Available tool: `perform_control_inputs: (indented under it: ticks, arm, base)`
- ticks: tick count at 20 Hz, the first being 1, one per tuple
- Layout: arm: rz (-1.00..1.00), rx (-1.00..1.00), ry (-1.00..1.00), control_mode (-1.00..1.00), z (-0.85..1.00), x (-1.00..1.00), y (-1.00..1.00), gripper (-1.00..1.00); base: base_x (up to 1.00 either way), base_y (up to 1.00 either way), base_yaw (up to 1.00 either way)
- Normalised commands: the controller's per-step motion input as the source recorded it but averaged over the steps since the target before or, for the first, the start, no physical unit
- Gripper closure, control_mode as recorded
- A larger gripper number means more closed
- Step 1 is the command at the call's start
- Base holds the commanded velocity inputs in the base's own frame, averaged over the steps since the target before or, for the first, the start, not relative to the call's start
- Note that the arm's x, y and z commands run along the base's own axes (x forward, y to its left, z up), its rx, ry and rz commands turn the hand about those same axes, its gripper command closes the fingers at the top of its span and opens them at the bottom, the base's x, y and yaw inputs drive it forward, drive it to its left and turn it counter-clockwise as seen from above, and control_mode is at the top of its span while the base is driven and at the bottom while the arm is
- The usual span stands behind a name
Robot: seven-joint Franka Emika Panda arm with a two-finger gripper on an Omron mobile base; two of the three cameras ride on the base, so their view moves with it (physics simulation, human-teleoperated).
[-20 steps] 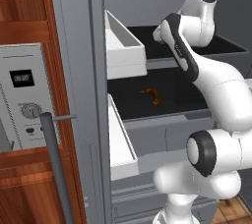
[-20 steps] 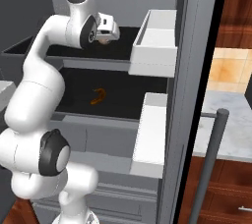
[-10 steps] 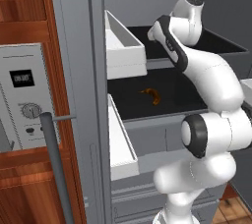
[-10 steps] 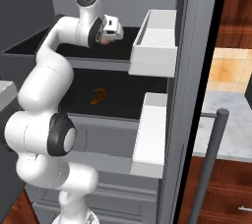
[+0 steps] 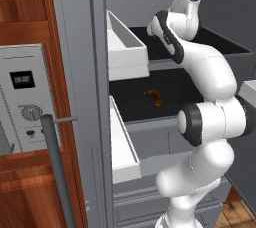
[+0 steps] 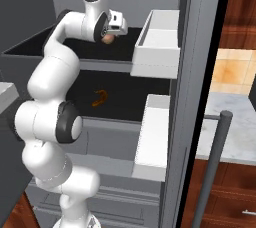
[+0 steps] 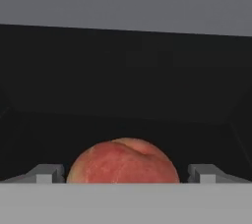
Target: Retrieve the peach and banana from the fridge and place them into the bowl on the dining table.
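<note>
So I'm lining up the grab on the peach [image 7: 123,161] right now. It's sitting on the upper shelf [image 5: 220,44] of the fridge [image 5: 75,97], about halfway back, and in the hand view it's sitting dead centre between the two fingertips [image 7: 47,173]. The tool [image 6: 111,32] is spread as wide as it goes and isn't holding anything yet; the fingers are flanking the fruit with a gap on each side.

What I'm aiming for: pushing in a touch further so the pads are meeting the widest part of the peach, not the near curve, otherwise I'm guessing it'll squirt out forward when I'm squeezing. Keeping the wrist level with the shelf too, so I'm not scraping it. Closing slowly, since it's round and probably rolls easily.

The banana [image 5: 154,97] is lying on the shelf below, near the middle, so that's waiting for the second trip.
</note>
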Motion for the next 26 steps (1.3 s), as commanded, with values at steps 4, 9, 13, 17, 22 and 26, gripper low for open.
perform_control_inputs:
  ticks: [4,9,13,17,22,26]
  arm:
    - [-0.02,0.00,0.09,-1.00,-0.52,-0.19,0.00,-1.00]
    - [-0.03,0.00,0.04,-1.00,-0.67,-0.31,0.00,-1.00]
    - [-0.03,0.00,0.00,-1.00,-0.40,0.13,0.00,-1.00]
    - [-0.01,0.00,-0.05,-1.00,-0.33,0.39,0.00,-1.00]
    - [-0.01,0.00,-0.03,-1.00,-0.49,0.23,0.00,-1.00]
    - [-0.04,0.00,0.01,-1.00,-0.69,0.00,0.03,1.00]
  base:
    - [0.00,0.00,0.00]
    - [0.00,0.00,0.00]
    - [0.00,0.00,0.00]
    - [0.00,0.00,0.00]
    - [0.00,0.00,0.00]
    - [0.00,0.00,0.00]
